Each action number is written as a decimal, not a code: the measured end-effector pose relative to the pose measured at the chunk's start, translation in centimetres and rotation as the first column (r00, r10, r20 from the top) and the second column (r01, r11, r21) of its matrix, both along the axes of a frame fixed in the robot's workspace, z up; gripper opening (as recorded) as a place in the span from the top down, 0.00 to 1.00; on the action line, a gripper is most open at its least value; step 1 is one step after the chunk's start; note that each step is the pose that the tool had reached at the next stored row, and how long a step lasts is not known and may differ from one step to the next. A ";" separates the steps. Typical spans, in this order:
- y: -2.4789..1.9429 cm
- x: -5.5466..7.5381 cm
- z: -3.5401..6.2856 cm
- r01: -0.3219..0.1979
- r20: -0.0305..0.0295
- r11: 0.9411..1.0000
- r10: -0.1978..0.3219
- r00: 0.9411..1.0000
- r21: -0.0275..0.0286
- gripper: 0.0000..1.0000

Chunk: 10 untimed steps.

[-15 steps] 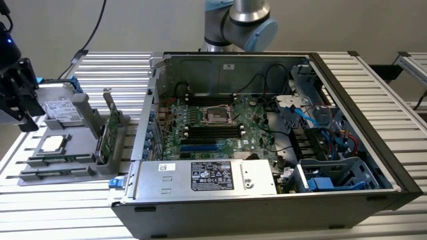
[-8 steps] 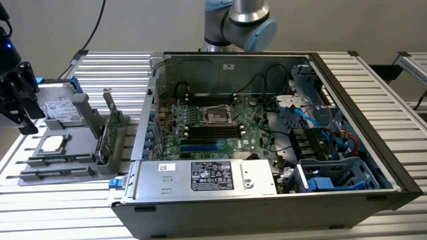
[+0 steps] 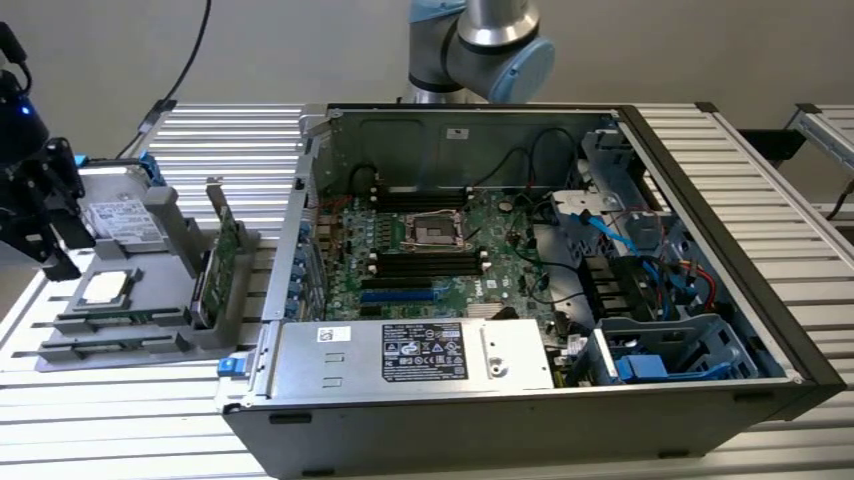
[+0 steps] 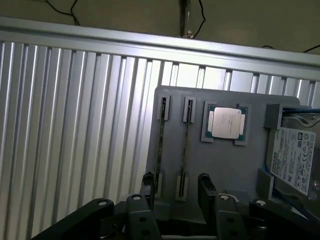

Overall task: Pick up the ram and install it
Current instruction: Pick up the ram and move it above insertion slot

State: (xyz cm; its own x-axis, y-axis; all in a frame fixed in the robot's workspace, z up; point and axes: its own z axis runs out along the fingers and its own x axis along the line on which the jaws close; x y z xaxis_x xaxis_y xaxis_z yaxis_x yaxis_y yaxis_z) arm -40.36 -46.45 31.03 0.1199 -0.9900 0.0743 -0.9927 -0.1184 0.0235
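Hovering near ram (image 4: 186, 145) (edge-on, hard to make out), fingers (image 4: 204, 182) spread wide, holding nothing; bases cut off.

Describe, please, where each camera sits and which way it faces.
Exterior view: high up, looking down on the open computer case and slatted table; the arm stands behind the case, the gripper at the exterior view's left.
Wrist view: on the wrist, looking down past the open gripper at the grey tray.
Shared: the gripper, tray, ram sticks, processor and hard drive.
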 end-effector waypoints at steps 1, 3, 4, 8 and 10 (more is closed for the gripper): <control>-0.04 0.0 -0.18 0.005 0.000 1.000 -0.005 1.000 0.000 0.52; -0.13 0.0 -0.54 0.014 0.000 1.000 -0.014 1.000 0.000 0.52; -0.20 0.0 -0.73 0.017 0.000 1.000 -0.017 1.000 0.000 0.52; -0.50 0.0 -1.45 0.031 0.000 1.000 -0.031 1.000 0.000 0.52; -0.59 0.0 -1.81 0.038 0.000 0.999 -0.038 0.999 0.000 0.52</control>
State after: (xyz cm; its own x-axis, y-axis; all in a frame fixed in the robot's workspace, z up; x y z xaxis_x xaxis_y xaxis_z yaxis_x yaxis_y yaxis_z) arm -40.36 -47.04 29.22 0.0818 -0.9939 0.0743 -0.9965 -0.0803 0.0231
